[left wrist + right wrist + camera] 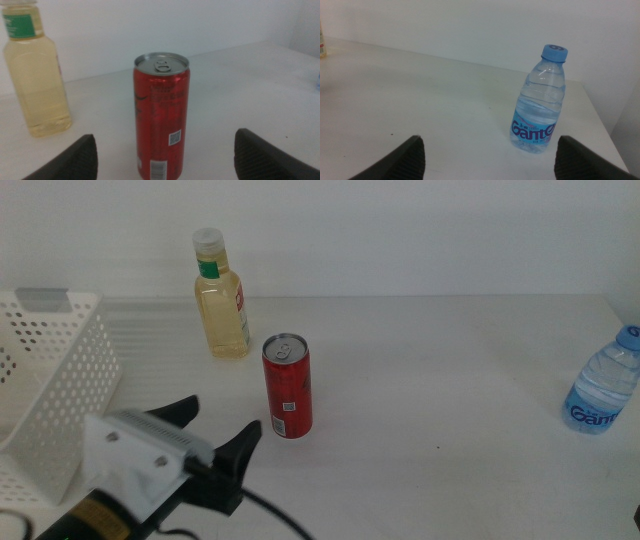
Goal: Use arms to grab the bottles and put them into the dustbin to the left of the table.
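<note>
A slim red can [288, 387] stands upright mid-table, seen close in the left wrist view [161, 115]. My left gripper [215, 430] sits just in front of it, a little to its left. The jaws are open, wider than the can, and hold nothing [165, 135]. Behind the can stands a clear bottle of yellow liquid [222, 298] [35, 75]. At the right edge is a small water bottle with a blue cap [603, 385] [540, 105]. My right gripper [491, 142] is open and short of it. The white perforated dustbin [50, 390] is at the left.
The white table [450, 360] runs bare between the can and the water bottle. A pale wall closes off the far side. The dustbin's near wall stands close beside the left arm's white housing [135, 455].
</note>
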You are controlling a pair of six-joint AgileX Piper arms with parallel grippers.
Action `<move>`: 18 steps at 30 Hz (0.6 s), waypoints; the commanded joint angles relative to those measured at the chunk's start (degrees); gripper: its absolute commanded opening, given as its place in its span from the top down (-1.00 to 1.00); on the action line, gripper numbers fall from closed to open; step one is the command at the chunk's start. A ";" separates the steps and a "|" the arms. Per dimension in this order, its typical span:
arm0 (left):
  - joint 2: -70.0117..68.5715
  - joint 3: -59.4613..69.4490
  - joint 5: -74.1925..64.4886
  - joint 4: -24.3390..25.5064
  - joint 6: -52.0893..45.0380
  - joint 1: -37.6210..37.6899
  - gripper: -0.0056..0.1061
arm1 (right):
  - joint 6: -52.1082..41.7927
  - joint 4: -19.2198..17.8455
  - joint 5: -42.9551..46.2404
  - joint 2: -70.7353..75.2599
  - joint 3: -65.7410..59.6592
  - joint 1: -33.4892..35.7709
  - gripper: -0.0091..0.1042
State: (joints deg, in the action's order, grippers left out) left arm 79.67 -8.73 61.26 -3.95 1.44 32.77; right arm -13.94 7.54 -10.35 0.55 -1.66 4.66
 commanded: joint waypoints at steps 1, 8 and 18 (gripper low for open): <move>1.41 -3.42 4.24 1.19 1.31 0.12 -0.71 | -0.88 -0.45 4.03 1.58 0.49 -0.30 -0.35; 7.54 -10.37 4.14 2.58 3.08 0.12 -0.71 | -0.88 -0.45 4.03 1.58 0.49 -0.30 -0.35; 13.45 -17.45 2.32 9.72 7.15 -4.15 -0.71 | -0.88 -0.45 4.03 1.58 0.49 -0.30 -0.35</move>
State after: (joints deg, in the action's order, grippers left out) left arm 94.31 -24.30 59.32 3.98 6.75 29.42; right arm -13.94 7.54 -10.35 0.55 -1.66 4.66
